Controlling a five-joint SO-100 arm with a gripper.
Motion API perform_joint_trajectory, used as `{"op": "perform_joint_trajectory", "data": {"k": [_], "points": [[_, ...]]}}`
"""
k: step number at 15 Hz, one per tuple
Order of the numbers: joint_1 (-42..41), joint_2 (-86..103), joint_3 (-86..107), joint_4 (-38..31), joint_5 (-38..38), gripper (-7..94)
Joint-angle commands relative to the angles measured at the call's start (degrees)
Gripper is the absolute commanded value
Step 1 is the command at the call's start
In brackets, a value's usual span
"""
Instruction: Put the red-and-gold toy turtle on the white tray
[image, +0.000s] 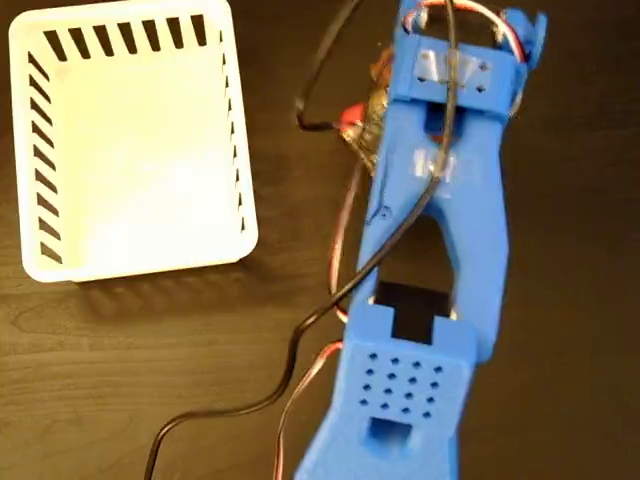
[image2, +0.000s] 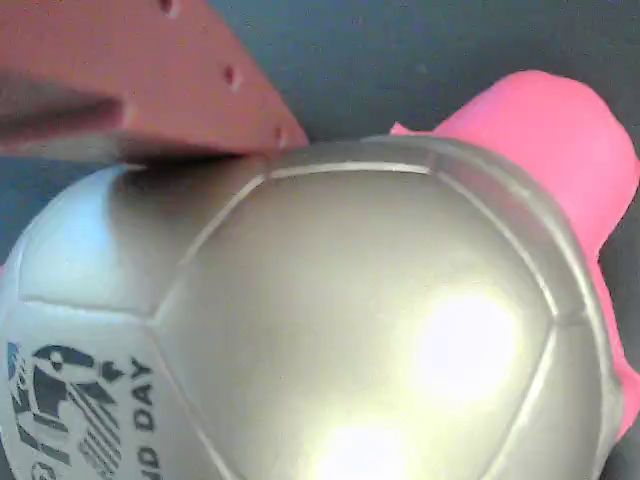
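The red-and-gold toy turtle (image: 364, 118) lies on the dark table to the right of the white tray (image: 130, 262), mostly hidden under my blue arm (image: 430, 250). The tray holds nothing. In the wrist view the turtle's shiny domed shell (image2: 340, 330) fills the frame, with black print at the lower left and the pink-red head (image2: 540, 130) at the upper right. One reddish finger (image2: 150, 90) lies against the shell's upper left edge. The other finger is out of view, so I cannot tell whether the jaws are closed. The gripper itself is hidden under the wrist in the fixed view.
A black cable (image: 290, 370) and red wires (image: 345, 240) trail from the arm across the dark wooden table (image: 150, 380) between arm and tray.
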Motion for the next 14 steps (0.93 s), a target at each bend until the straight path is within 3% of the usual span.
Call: {"op": "perform_joint_trajectory", "data": {"k": [1, 8, 14], "points": [[-2.7, 13.6, -9.6, 6.2, 3.4, 0], [-14.0, 26.5, -12.5, 13.6, 14.0, 0], [-33.2, 30.2, -3.3, 13.2, 38.0, 0]]}}
